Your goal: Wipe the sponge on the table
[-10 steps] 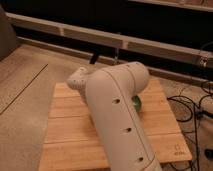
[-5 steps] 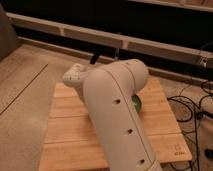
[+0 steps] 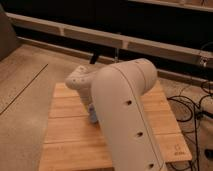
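Floor (image 3: 24, 75): grey and speckled, to the left of the table and behind it.
Table (image 3: 67, 137): light planks with open wood on the left, which would leave room for a wiping stroke.
Gripper (image 3: 91, 112): reached down from the pale wrist to the table's middle planks, with its tip at or a little above the wood. Whether it was pressing anything flat against the top could not be told.
Jaws: it could not be told whether they stood wide, narrow or closed on anything, because the wrist and arm mostly hid them.
Sponge (image 3: 94, 119): only a small bluish patch showed at the gripper's tip, near the table's middle. It was mostly covered, and whether it was the sponge or part of the gripper could not be told, nor whether the sponge was gripped.
Arm (image 3: 125, 120): a thick white link crossed the table's middle and right, hiding whatever lay behind it.
Cables (image 3: 192, 107): dark loops lay on the floor to the right, off the table.
Writing: a small dark mark (image 3: 177, 149) sat on the table's near right corner and was too small to read. No brand or label could be made out anywhere else.
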### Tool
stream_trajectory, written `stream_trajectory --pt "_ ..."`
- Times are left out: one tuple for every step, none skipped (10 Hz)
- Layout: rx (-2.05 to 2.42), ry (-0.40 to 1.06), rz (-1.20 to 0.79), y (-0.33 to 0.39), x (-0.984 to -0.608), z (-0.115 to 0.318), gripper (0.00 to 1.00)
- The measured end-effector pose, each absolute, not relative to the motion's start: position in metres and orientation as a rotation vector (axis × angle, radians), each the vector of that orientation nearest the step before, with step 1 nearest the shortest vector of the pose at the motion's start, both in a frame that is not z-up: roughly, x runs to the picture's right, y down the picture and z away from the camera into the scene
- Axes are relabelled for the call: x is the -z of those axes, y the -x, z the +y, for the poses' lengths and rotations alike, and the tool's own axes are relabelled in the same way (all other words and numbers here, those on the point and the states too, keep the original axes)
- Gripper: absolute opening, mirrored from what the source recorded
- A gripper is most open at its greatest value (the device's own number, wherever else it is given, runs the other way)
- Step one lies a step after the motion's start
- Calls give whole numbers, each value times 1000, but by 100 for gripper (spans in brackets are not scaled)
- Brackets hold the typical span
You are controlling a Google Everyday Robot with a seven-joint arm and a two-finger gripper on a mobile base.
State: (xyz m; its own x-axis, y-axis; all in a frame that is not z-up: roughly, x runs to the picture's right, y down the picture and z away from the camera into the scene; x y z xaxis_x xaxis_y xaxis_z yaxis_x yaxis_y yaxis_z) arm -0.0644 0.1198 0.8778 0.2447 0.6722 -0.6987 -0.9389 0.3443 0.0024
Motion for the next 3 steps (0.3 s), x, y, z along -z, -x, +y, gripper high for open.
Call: stream_trajectory --pt "-1158 466 673 64 -878 119 80" --pt "-1157 467 673 64 -878 119 80" --pt "-1156 467 673 65 -878 119 80"
